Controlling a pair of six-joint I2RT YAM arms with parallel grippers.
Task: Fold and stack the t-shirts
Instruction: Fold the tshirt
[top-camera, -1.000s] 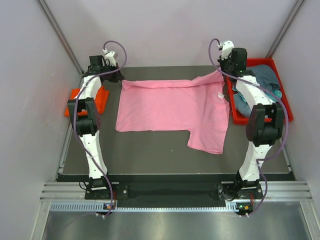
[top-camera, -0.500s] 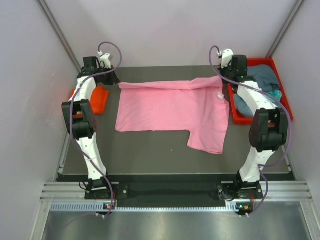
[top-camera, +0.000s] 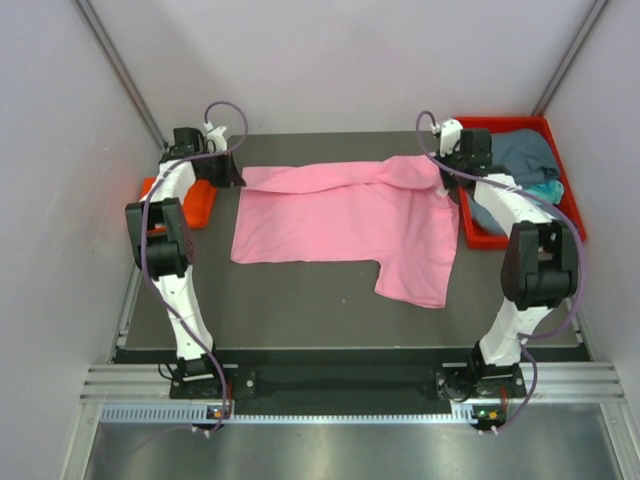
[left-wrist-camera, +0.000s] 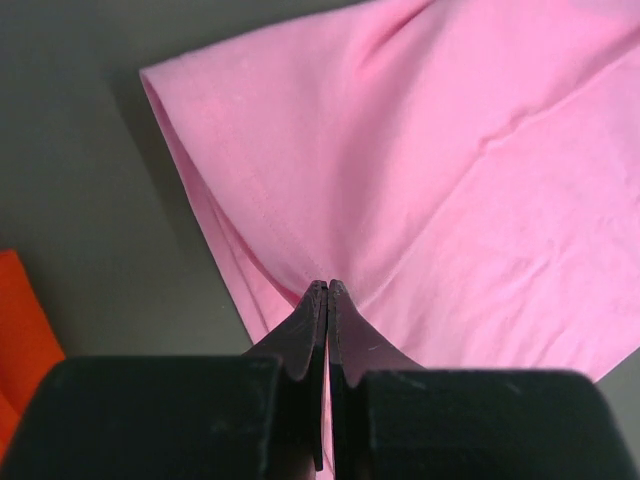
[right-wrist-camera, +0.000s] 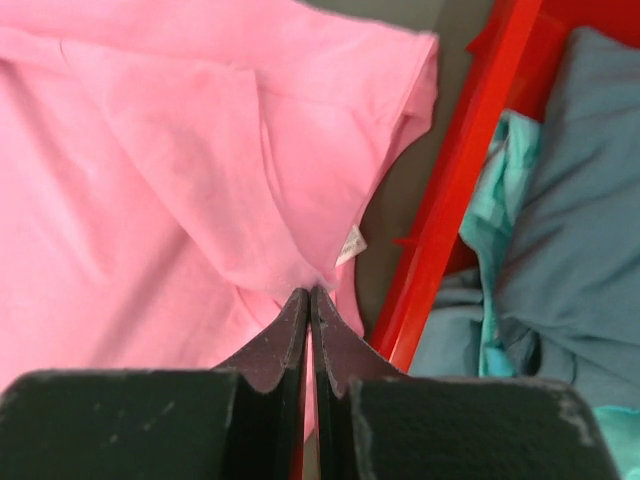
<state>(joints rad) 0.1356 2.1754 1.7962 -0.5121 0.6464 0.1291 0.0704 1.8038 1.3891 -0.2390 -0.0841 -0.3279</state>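
Note:
A light pink t-shirt (top-camera: 340, 220) lies spread on the dark table, its far edge lifted and folded toward the front. My left gripper (top-camera: 238, 176) is shut on the shirt's far left corner (left-wrist-camera: 300, 270). My right gripper (top-camera: 440, 172) is shut on the far right edge (right-wrist-camera: 300, 270), near a white label (right-wrist-camera: 350, 244). Grey-blue (top-camera: 525, 155) and teal (top-camera: 545, 188) t-shirts are heaped in the red tray (top-camera: 470, 215) at the right. A bright orange t-shirt (top-camera: 195, 200) lies at the table's left edge, also seen as an orange patch (left-wrist-camera: 20, 340) in the left wrist view.
The red tray's near wall (right-wrist-camera: 470, 170) runs close beside my right gripper. White walls enclose the table on the left, back and right. Bare dark table (top-camera: 300, 300) stretches in front of the pink shirt.
Both grippers have moved toward the front, drawing the pink shirt's far edge over itself. The fold along the back has grown.

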